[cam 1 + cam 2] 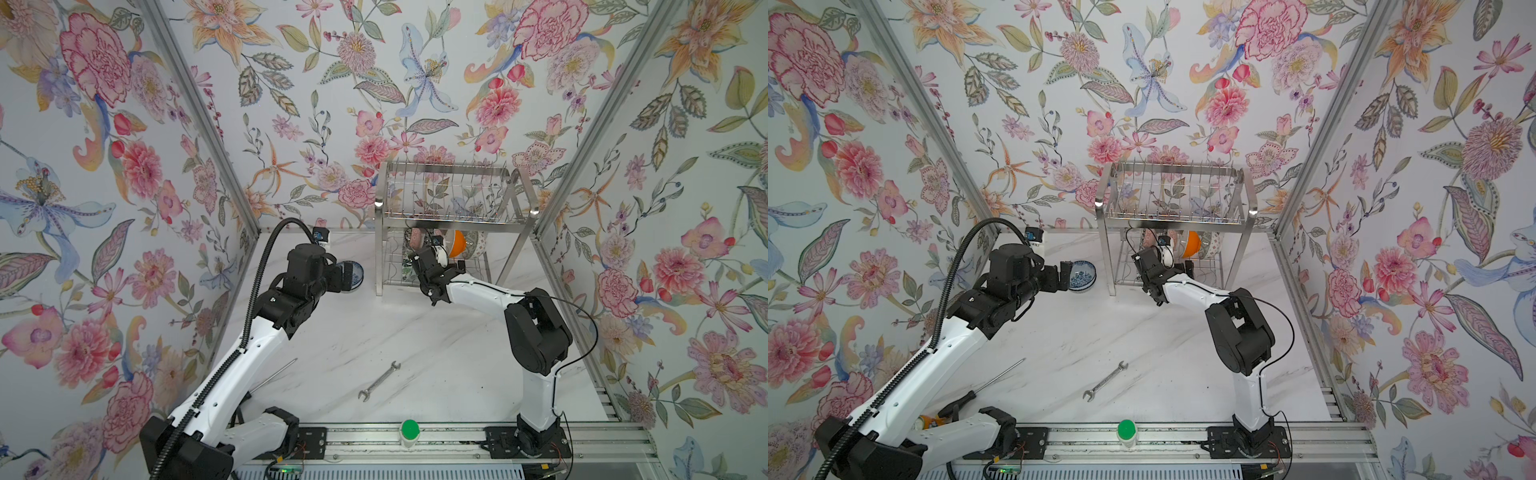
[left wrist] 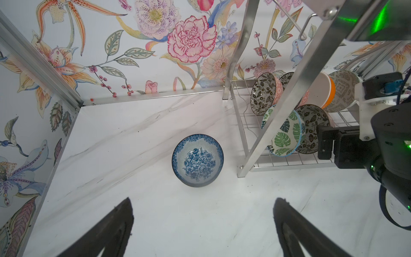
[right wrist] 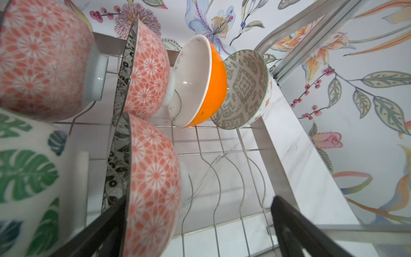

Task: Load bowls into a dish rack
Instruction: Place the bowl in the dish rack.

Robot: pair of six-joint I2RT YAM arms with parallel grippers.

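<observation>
Both wide open, nothing gripped: left gripper [image 2: 203, 200] over bare table [image 1: 374, 332] near the blue-and-white bowl [image 2: 197, 160] by the dish rack [image 1: 379, 253] leg, right gripper [image 3: 199, 198] inside its lower tier, loosely around a pink bowl [image 3: 155, 184], open wires alongside.

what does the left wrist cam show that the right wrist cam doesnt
Only left wrist: the blue-and-white bowl sitting on the table beside the dish rack. Only right wrist: a close-up of the right gripper with fingers spread, a pink-backed bowl between them. Both: the orange bowl, grey-patterned bowl and green-leaf bowl on edge in the lower tier.
</observation>
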